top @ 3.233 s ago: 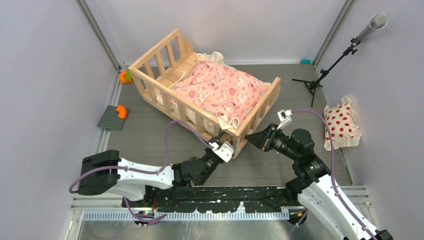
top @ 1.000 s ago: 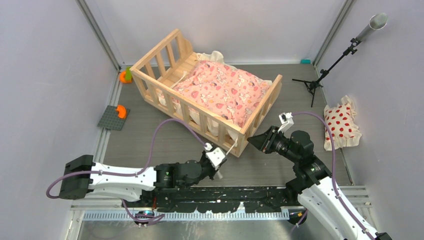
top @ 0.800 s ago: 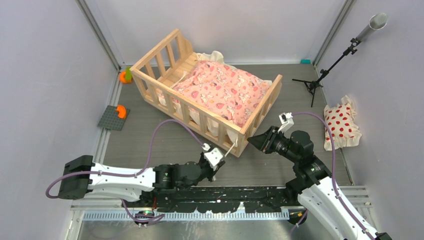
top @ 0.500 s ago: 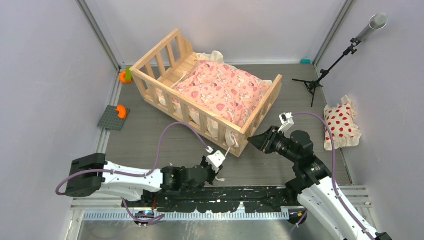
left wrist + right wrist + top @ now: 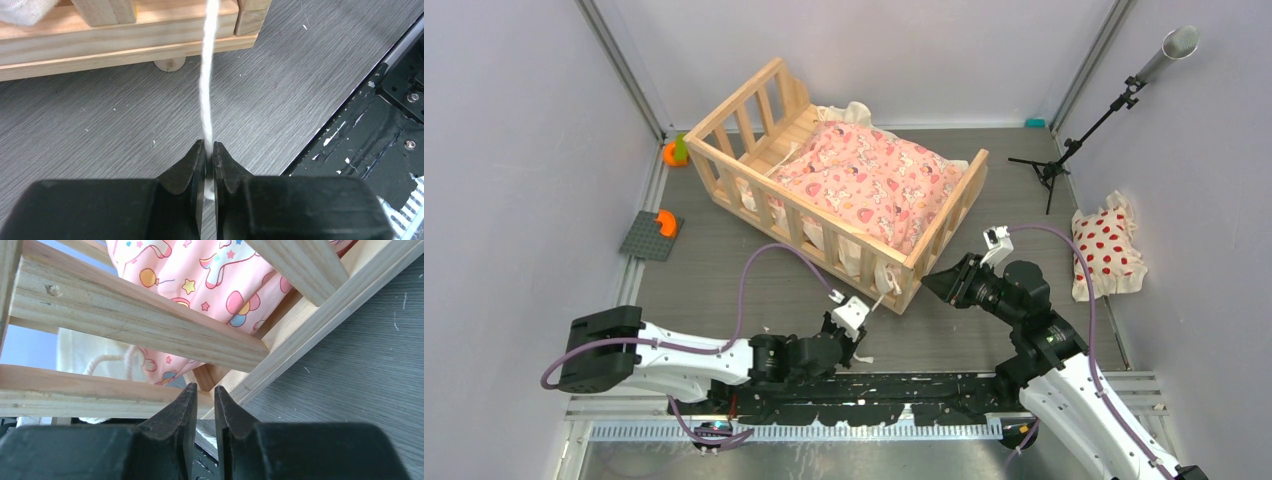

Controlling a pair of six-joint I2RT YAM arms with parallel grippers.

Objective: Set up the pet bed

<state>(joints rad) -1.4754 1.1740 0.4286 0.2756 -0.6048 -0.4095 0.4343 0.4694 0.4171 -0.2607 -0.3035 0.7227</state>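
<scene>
The pet bed point(image 5: 796, 200), a light wood slatted crib, stands at mid table with a pink cartoon-print cushion point(image 5: 874, 180) in it. A cream tie cord point(image 5: 882, 297) runs from the bed's near corner down to my left gripper point(image 5: 859, 335). In the left wrist view the left gripper point(image 5: 209, 145) is shut on this cord point(image 5: 206, 90), below the bed's base and a round foot point(image 5: 169, 64). My right gripper point(image 5: 927, 283) points at the bed's foot end. Its jaws point(image 5: 204, 388) stand narrowly open, empty, just short of a rail point(image 5: 125, 310).
A white pillow with red dots point(image 5: 1106, 248) lies by the right wall. A black stand point(image 5: 1054, 165) carrying a grey tube point(image 5: 1169, 50) is at back right. A grey brick plate point(image 5: 649, 237) and an orange toy point(image 5: 674, 152) lie at left. A black rail point(image 5: 904, 385) borders the near edge.
My left gripper has drawn back toward the near edge with the cord in it. The bed has shifted slightly since the earliest frame. The right arm has barely moved.
</scene>
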